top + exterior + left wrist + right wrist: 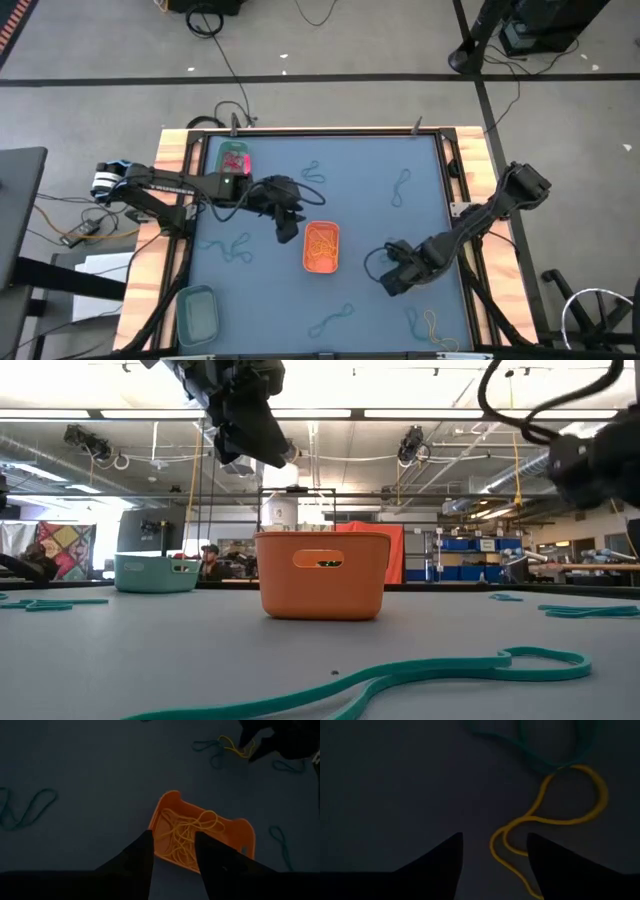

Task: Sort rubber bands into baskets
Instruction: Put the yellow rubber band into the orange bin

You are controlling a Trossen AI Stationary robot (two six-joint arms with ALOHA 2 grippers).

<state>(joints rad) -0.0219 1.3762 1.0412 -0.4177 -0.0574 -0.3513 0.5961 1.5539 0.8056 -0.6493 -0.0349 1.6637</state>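
The left end effector (pixel 172 857), spread and seemingly empty, hangs over the orange basket (pixel 202 837) of yellow bands (pixel 190 832), while the right end effector (pixel 495 855), spread, hovers above a yellow rubber band (pixel 555 810) on the counter (pixel 360 180).

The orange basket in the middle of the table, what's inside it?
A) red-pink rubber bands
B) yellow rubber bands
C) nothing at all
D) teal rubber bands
B: the left wrist view looks down past the open left gripper into the orange basket, where a tangle of yellow rubber bands lies, and the high view shows the same yellow loops inside it.
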